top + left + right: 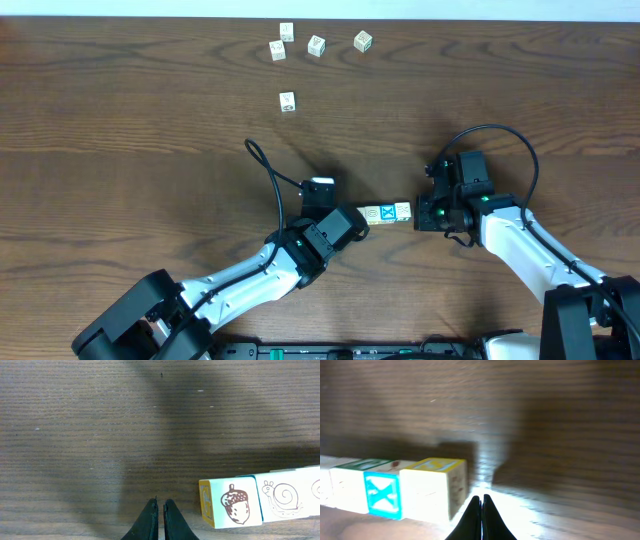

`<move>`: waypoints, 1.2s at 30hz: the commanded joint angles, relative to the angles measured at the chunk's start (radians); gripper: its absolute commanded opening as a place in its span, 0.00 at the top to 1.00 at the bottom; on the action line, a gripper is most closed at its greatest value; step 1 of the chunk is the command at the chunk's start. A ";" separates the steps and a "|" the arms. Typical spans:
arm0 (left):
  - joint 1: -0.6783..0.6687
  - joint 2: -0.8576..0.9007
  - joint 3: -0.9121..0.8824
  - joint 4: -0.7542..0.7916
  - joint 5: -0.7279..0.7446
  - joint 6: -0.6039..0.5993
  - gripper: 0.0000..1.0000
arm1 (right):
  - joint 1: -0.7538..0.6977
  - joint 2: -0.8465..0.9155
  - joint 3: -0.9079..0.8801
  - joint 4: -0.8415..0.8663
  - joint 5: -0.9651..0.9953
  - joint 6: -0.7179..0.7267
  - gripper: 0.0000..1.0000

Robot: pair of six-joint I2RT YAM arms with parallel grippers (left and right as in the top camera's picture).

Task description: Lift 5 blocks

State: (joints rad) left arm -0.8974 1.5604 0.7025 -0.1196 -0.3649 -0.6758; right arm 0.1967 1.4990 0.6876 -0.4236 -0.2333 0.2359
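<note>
The dark wooden table (120,120) fills every view. The left arm (250,270) reaches in from the lower left and the right arm (520,240) from the lower right, and their heads face each other near the middle of the table. A black cable (270,175) curls off the left arm. The left gripper (161,501) has its two black fingers pressed almost together, with only a thin slit between them and nothing in it. The right gripper (481,497) is likewise closed on nothing, its tips meeting. Between the two grippers lies the row of blocks (386,213), set end to end on the wood; how many it holds I cannot tell from above. The acorn block (235,505) ends the row just beside the left fingers, with the snail block (282,500) touching it. At the other end the yellow-topped block (432,490) sits just beside the right fingertips, with the blue X block (382,495) against it. Well apart, near the far edge, lie five loose cubes (316,45).
</note>
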 commanded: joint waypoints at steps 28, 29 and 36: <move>0.084 0.048 -0.029 0.088 0.149 0.005 0.93 | 0.072 0.008 0.016 0.019 -0.006 0.010 0.99; 0.085 0.055 -0.029 0.090 0.155 0.005 0.93 | 0.072 0.008 0.016 0.020 -0.005 0.010 0.99; 0.122 0.090 -0.029 0.115 0.231 0.005 0.93 | 0.072 0.008 0.016 0.031 -0.003 0.010 0.99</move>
State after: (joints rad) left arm -0.7956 1.6390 0.6884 -0.0093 -0.1757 -0.6762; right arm 0.2596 1.4990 0.6876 -0.4004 -0.2459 0.2386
